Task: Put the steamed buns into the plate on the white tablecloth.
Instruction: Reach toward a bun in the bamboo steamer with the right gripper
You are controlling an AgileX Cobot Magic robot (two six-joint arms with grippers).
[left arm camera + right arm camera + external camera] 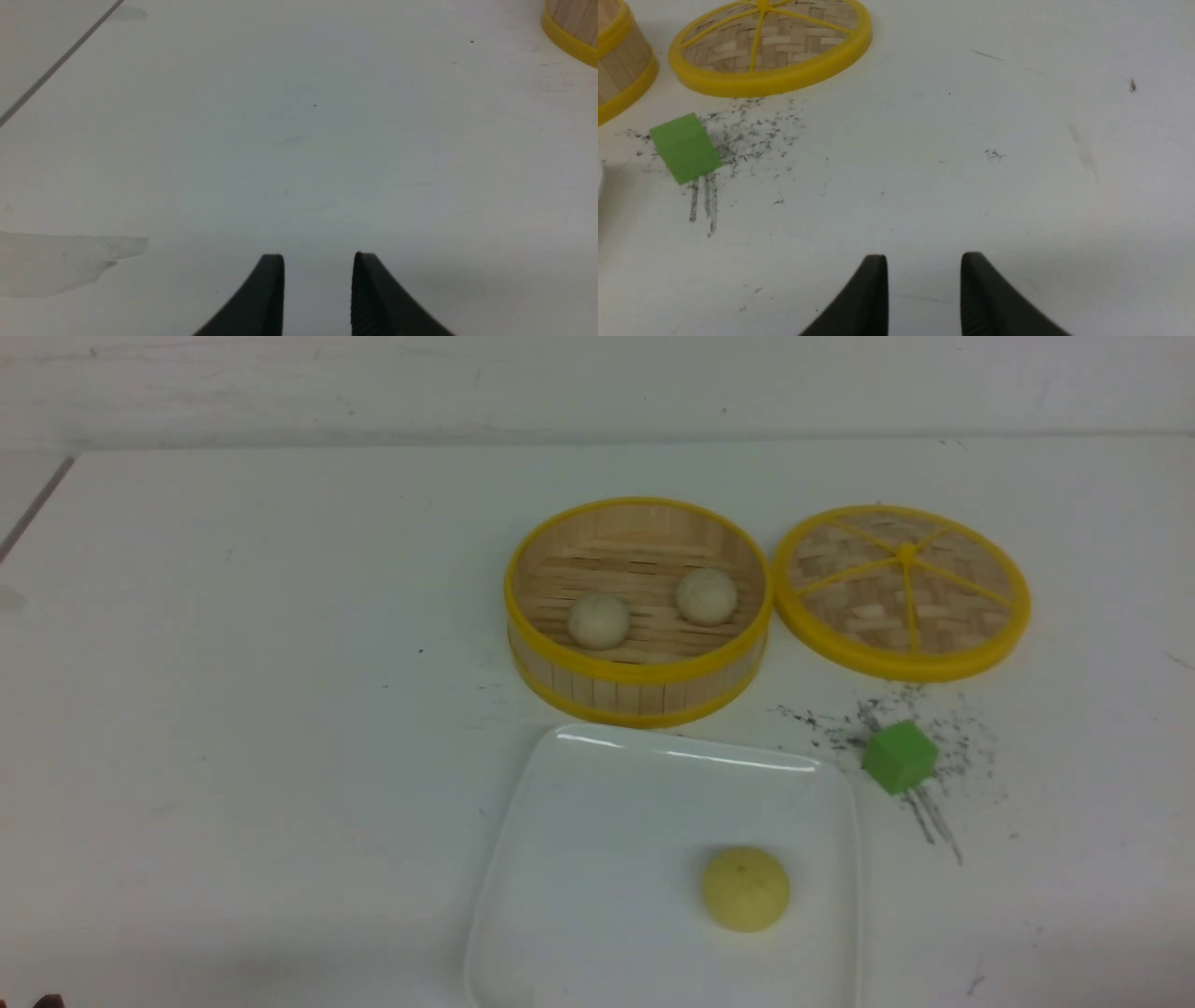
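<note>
While both buns (598, 621) (707, 595) sit in basket (639, 698), plate (588, 859) by front edge is cropped; left gripper (318, 261), right gripper (923, 261) show tips only, slightly parted, empty.

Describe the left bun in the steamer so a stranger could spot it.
Find the round yellow-rimmed bamboo basket beyond the white square plate. Inside it, take the off-white left bun, the one nearer the plate. Its twin lies further right and back, and the yellow bun sits on the plate instead.
</note>
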